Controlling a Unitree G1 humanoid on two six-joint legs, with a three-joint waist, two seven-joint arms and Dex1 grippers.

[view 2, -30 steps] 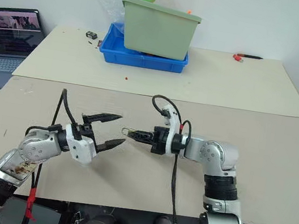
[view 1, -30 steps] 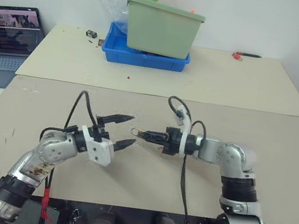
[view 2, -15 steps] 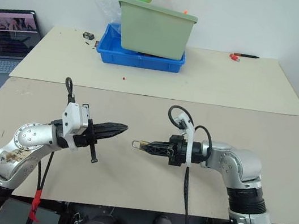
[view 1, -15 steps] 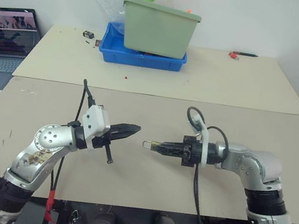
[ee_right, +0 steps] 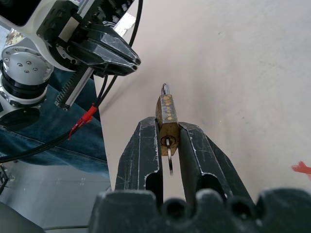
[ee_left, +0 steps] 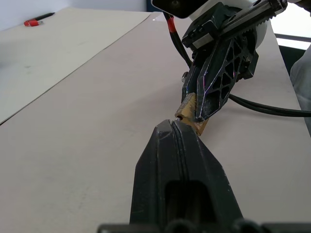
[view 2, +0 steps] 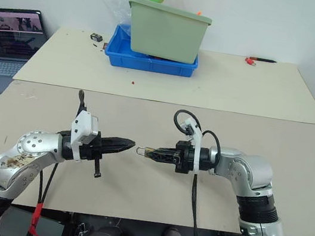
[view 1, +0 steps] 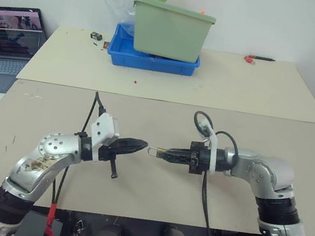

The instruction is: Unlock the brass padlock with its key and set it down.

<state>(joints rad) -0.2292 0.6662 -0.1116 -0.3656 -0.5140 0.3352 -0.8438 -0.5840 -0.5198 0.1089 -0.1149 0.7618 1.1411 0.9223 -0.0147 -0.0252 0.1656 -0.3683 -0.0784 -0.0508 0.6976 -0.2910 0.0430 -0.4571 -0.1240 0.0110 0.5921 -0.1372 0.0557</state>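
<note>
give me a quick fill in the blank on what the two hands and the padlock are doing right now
1. The brass padlock is clamped in the ____ hand.
2. The key sits in the padlock's ____.
3. The left hand has its fingers ____.
4. The green bin sits in a ____ tray.

Missing words: right; keyhole; shut; blue

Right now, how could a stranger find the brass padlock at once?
Look at the near tan table, between the two arms. The right gripper pinches the brass padlock, its silvery shackle facing the shut left gripper; it is the only yellow-gold thing there, with the key in it.
</note>
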